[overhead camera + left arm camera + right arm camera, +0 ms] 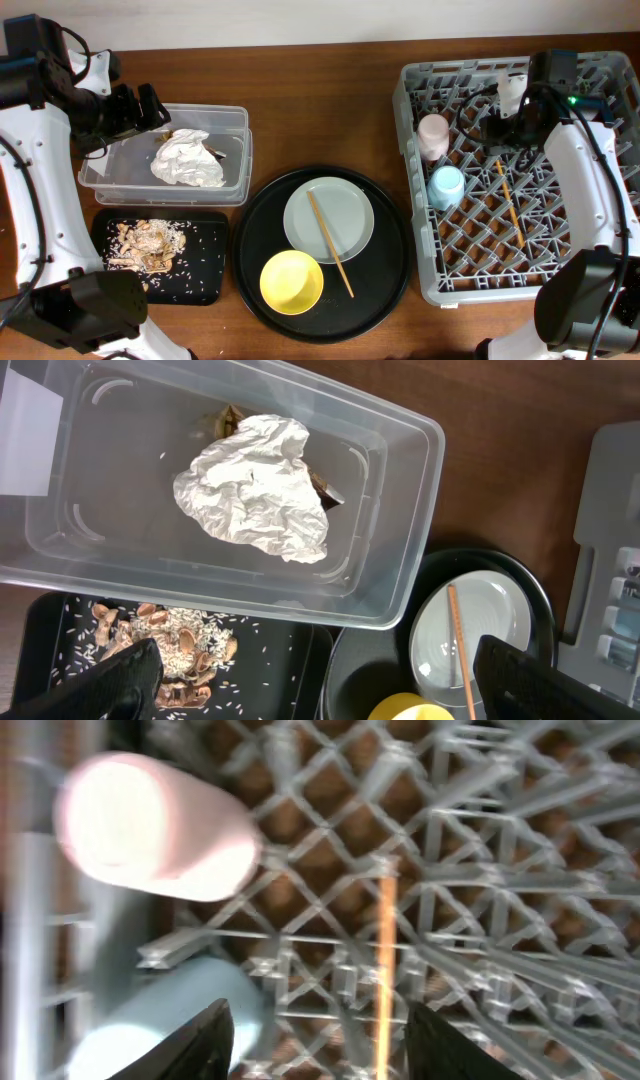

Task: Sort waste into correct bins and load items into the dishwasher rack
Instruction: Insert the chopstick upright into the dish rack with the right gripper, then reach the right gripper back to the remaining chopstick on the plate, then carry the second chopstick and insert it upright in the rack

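Observation:
Crumpled white tissue (pixel 188 160) (pixel 255 490) lies in the clear tub (pixel 98 180) (pixel 405 510), with a brown wrapper (pixel 322 488) half hidden under it. Food scraps (pixel 148 245) (pixel 175 645) lie in the shallow black tray (pixel 205 275) (pixel 280 670). My left gripper (pixel 135 108) (pixel 320 690) is open and empty above the tub's left end. In the grey rack (pixel 415 85) (pixel 480 870) are a pink cup (pixel 433 135) (pixel 155 825), a blue cup (pixel 445 186) (pixel 170 1010) and one chopstick (pixel 510 200) (pixel 383 970). My right gripper (pixel 500 128) (pixel 320 1050) is open and empty above that chopstick.
A large round black tray (pixel 250 235) (pixel 380 660) holds the grey plate (pixel 340 205) (pixel 490 630) with a second chopstick (pixel 330 243) (pixel 460 645) across it, and the yellow bowl (pixel 291 281) (pixel 410 710). The rack's corner shows in the left wrist view (pixel 610 510).

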